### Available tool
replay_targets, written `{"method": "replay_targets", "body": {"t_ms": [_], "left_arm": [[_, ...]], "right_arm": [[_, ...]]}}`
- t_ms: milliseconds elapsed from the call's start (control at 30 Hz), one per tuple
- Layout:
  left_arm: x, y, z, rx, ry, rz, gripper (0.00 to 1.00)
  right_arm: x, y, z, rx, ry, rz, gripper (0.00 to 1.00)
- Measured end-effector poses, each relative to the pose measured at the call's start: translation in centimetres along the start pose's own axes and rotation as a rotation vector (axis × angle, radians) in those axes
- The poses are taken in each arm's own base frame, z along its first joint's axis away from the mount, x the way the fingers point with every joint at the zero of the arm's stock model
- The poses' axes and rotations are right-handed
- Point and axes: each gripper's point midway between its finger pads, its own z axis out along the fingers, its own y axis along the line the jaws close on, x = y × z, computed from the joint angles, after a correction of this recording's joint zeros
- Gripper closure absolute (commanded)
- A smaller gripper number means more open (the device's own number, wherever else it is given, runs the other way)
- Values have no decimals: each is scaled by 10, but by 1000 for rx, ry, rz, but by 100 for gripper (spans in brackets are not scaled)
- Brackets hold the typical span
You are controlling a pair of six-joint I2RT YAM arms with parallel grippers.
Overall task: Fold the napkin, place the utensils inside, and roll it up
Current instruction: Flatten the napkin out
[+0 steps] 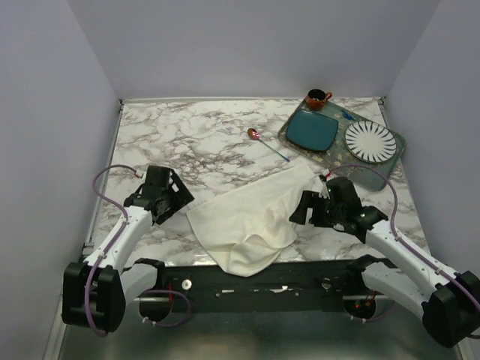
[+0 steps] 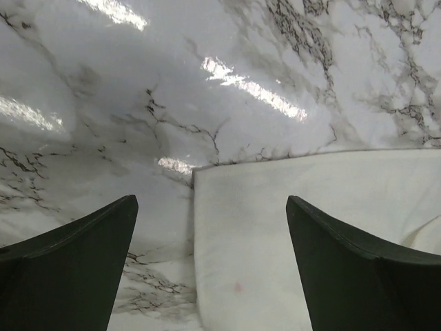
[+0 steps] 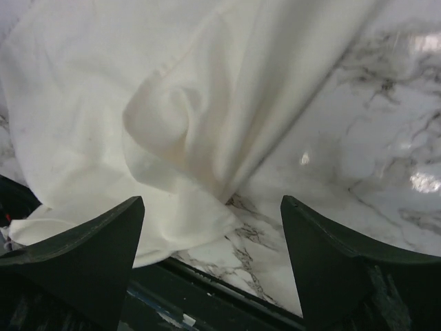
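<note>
Soft, even overhead light fills the scene. Bright glare marks cross the glossy marble table (image 2: 248, 86) in both wrist views. The near dark fingers (image 2: 76, 269) look slightly blurred, perhaps out of focus.

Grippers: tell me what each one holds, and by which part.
Nothing is held. The left gripper stands open at the napkin corner; the right gripper stands open over its rumpled folds.

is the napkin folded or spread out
Mostly spread, not folded: the napkin lies rumpled, bunched on its right side, one corner hanging off the table.
</note>
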Motion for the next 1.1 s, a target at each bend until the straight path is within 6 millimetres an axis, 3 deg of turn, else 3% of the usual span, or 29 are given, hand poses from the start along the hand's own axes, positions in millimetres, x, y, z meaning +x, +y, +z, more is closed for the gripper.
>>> {"method": "replay_targets", "body": {"t_ms": [100, 267, 333, 600, 767, 833, 967, 1000, 1100], "left_arm": [[18, 3, 1, 1, 32, -17, 4], [44, 16, 10, -33, 114, -47, 7], [49, 19, 12, -42, 134, -53, 14], [58, 2, 17, 66, 158, -116, 34], [64, -5, 20, 117, 174, -155, 51], [66, -6, 21, 130, 178, -172, 68], [70, -2, 22, 128, 179, -180, 87], [71, 0, 22, 124, 180, -180, 98], [65, -1, 21, 116, 160, -172, 100]], "right_arm": [[38, -5, 6, -2, 75, 62, 17], [65, -11, 16, 5, 129, 122, 23], [70, -11, 22, 8, 153, 134, 26], [80, 8, 32, -57, 180, 116, 34], [86, 13, 32, -69, 197, 111, 51], [85, 14, 31, -70, 192, 108, 60], [80, 11, 25, -59, 157, 97, 66], [79, 11, 24, -55, 151, 94, 67], [76, 6, 20, -22, 146, 78, 76]]}}
